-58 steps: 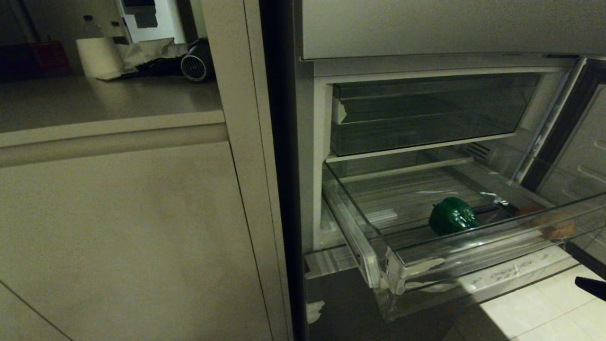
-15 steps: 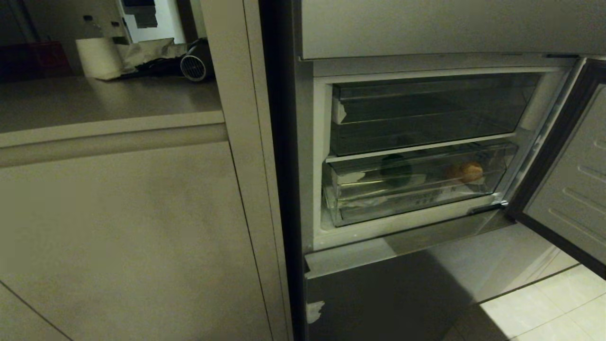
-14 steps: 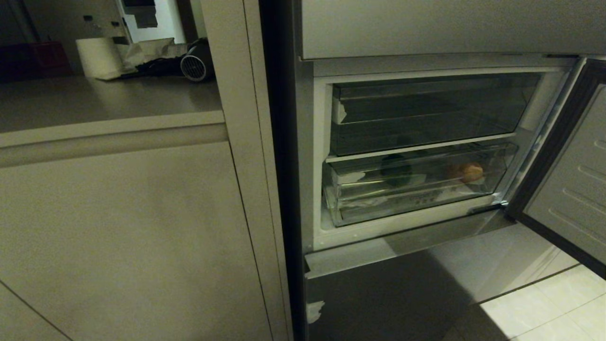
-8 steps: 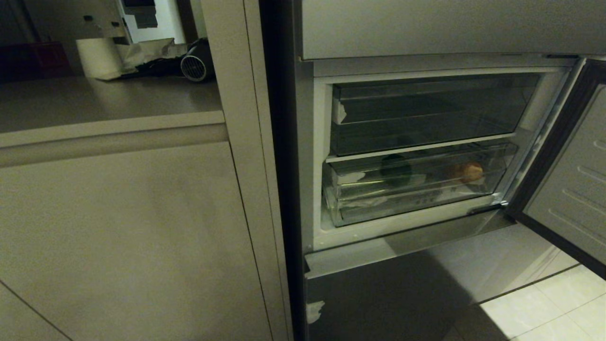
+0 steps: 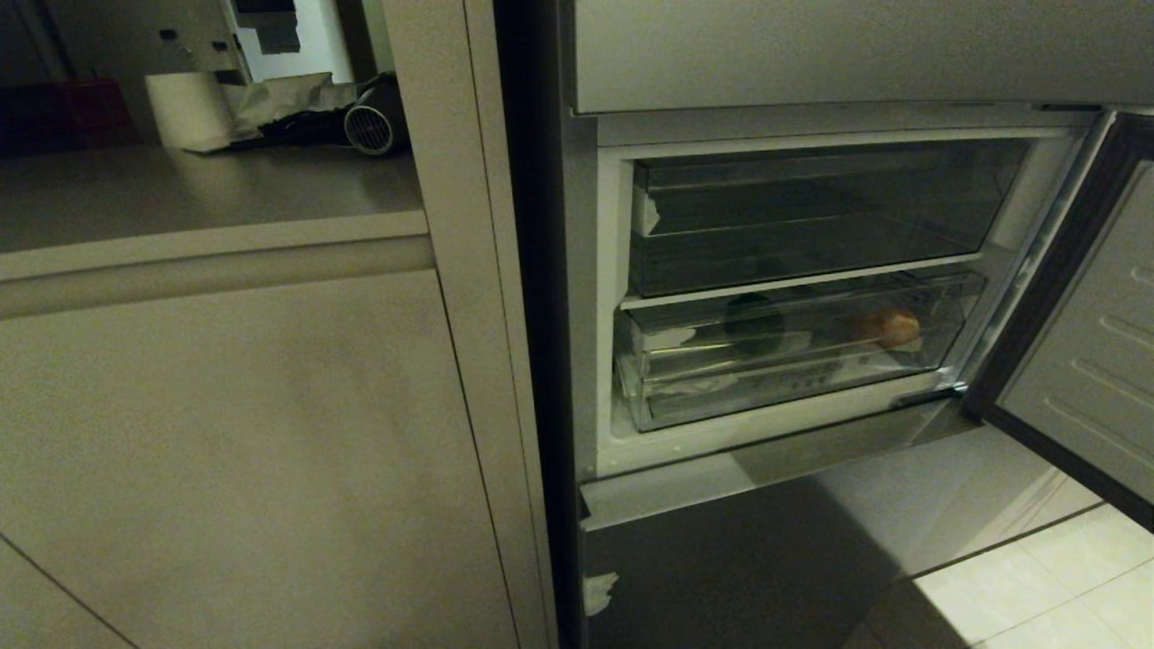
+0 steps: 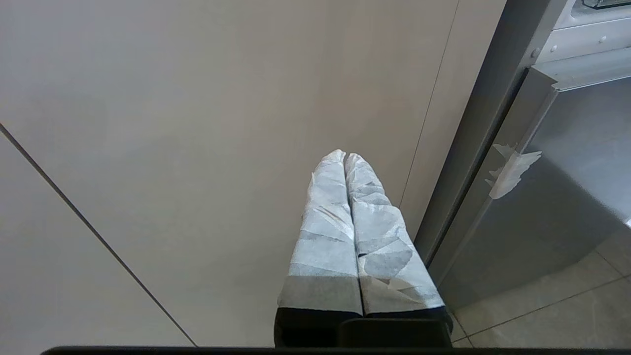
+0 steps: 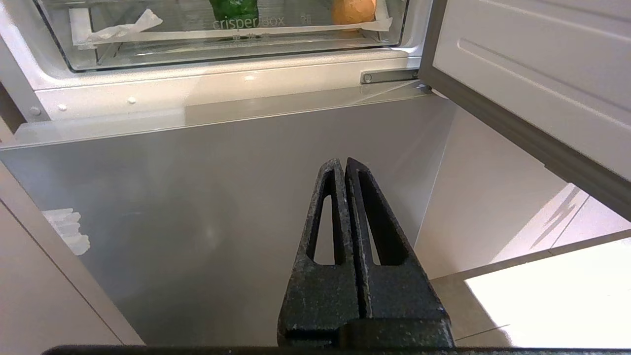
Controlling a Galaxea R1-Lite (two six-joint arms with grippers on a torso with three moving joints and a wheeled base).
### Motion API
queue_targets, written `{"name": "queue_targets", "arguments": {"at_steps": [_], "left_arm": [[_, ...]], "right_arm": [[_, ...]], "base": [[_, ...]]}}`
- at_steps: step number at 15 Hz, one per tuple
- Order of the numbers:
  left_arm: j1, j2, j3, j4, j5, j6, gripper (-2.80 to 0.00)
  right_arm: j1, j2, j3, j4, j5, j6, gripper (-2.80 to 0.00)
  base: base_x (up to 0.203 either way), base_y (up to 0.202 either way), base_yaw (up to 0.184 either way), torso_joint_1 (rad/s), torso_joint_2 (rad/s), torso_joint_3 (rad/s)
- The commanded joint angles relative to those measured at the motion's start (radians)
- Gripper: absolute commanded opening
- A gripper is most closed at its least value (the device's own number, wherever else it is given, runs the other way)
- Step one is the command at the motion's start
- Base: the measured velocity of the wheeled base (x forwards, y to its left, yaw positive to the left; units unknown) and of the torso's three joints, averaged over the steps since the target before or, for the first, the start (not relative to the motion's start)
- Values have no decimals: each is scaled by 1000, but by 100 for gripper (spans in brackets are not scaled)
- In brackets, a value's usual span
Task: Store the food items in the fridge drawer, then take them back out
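Note:
The clear fridge drawer (image 5: 793,379) is pushed in, under a shelf of the open fridge. Behind its front wall lie an orange-brown lump (image 5: 892,326) on the right and a dark green item (image 5: 755,326) left of it. In the right wrist view the drawer (image 7: 222,47), the lump (image 7: 352,10) and the green item (image 7: 232,9) show far off. My right gripper (image 7: 344,161) is shut and empty, low before the grey lower door panel (image 7: 222,212). My left gripper (image 6: 344,154), wrapped in pale tape, is shut and empty before the beige cabinet. Neither arm shows in the head view.
The fridge door (image 5: 1082,361) stands open on the right. An upper clear tray (image 5: 811,216) sits above the drawer. A beige cabinet (image 5: 234,451) and counter (image 5: 180,189) with a paper roll (image 5: 187,108) lie left. Pale floor tiles (image 5: 1037,595) show at the lower right.
About four seconds ago the drawer stood pulled out with both items in it; now it is pushed in. Over the last second nothing in the head view has moved.

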Motion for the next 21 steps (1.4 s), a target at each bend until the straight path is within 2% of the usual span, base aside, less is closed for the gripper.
{"name": "queue_targets", "arguments": {"at_steps": [1, 12, 21], "left_arm": [[0, 0, 0, 0, 1, 0, -280], [0, 0, 0, 0, 1, -2, -280], [0, 0, 0, 0, 1, -2, -280]], "right_arm": [[0, -1, 31, 0, 2, 0, -280], [0, -1, 31, 0, 0, 0, -280], [0, -1, 31, 0, 0, 0, -280]], "base": [[0, 0, 0, 0, 0, 0], [0, 0, 0, 0, 0, 0], [-188, 0, 0, 3, 2, 3]]}}
